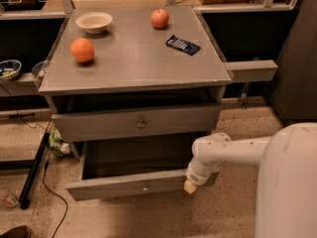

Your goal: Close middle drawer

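Observation:
The middle drawer point(114, 186) of the grey cabinet point(133, 63) stands pulled far out, its narrow front low near the floor with a small knob point(145, 187) at its centre. Its dark inside point(138, 155) looks empty. Above it sits the taller drawer front point(99, 125) with a brassy knob point(141, 124). My gripper point(190, 185) hangs at the end of the white arm point(233, 150), right against the outer face of the middle drawer's front, near its right end.
On the cabinet top lie an orange point(81, 50), a white bowl point(93, 21), an apple point(159, 18) and a dark blue packet point(183, 44). A black pole point(33, 170) and a cable point(52, 195) lie on the floor at the left. A grey ledge point(252, 71) juts out at the right.

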